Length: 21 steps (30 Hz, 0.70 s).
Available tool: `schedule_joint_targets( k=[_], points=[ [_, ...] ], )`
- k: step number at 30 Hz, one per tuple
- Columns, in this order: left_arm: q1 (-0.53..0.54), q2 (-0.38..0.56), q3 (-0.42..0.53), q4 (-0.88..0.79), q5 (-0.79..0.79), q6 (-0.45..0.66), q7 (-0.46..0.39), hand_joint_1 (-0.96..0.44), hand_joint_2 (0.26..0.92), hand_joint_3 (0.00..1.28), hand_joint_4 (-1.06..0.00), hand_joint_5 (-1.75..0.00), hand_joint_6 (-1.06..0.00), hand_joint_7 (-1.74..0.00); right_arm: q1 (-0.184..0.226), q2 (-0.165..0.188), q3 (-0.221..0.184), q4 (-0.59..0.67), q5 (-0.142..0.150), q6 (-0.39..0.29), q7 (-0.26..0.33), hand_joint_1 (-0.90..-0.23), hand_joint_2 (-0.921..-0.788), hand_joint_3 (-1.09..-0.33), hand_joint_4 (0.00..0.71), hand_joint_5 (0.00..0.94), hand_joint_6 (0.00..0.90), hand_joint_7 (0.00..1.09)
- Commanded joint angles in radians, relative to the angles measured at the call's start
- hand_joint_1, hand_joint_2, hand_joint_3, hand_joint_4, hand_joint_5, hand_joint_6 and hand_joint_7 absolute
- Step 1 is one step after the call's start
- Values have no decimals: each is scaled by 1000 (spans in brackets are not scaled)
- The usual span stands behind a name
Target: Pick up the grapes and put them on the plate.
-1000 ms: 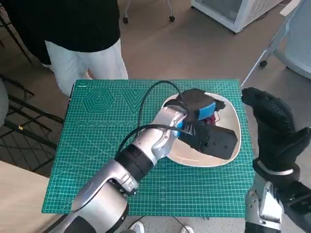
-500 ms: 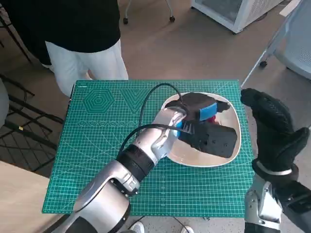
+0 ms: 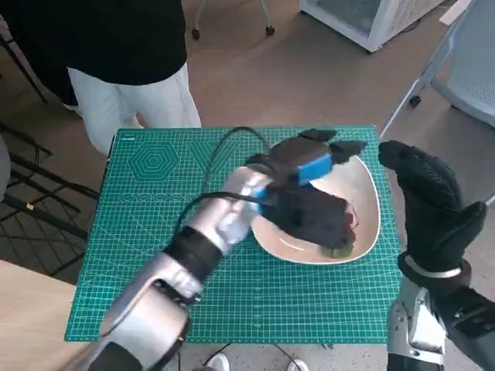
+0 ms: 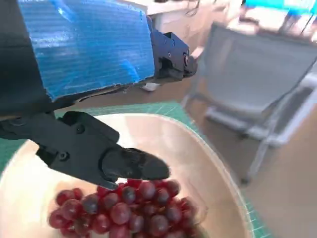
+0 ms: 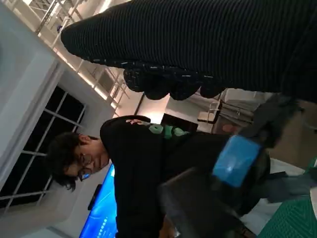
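Now red grapes (image 4: 128, 210) are lying on the cream plate (image 3: 367, 193); blue-taped left hand (image 3: 309, 193) is hovering above, fingers (image 4: 133, 166) spread, holding nothing; gloved right hand (image 3: 433, 201) fingers spread.

In the head view the left hand (image 3: 309, 197) is blurred and covers much of the plate (image 3: 370, 193), so the grapes (image 3: 354, 219) barely show beside it. In the left wrist view the picture's lower edge cuts off the bunch. The right wrist view plainly shows the right hand's (image 3: 433, 205) fingers. The person (image 3: 116, 54) is cut off by the head view's upper edge.
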Motion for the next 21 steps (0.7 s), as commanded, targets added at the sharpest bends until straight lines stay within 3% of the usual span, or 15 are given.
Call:
schedule_joint_targets(
  k=[1,5,10,16,21],
  points=[
    [51,10,126,6,-156,-96,-36,-779,921,580,0,1,-176,-3,7,10,8,14,-2,12,-9,-520,-921,-563,306,0,102,375],
    [94,25,200,-12,-238,-152,-31,-816,921,646,0,0,-187,-8,7,10,12,6,1,22,-9,-519,-921,-563,306,0,102,374],
    [161,45,302,-80,-354,-218,-38,-809,921,624,-8,-4,-195,-11,6,9,14,-2,6,32,-7,-518,-921,-563,306,0,103,374],
    [276,20,449,-201,-637,-258,-217,-783,921,614,-30,-11,-187,-6,2,10,15,-1,11,39,-2,-518,-921,-563,306,0,103,373],
    [369,16,506,-278,-772,-281,-335,-764,921,620,-20,-4,-178,-1,-1,10,19,2,10,40,0,-518,-921,-563,306,0,104,372]
  ],
)
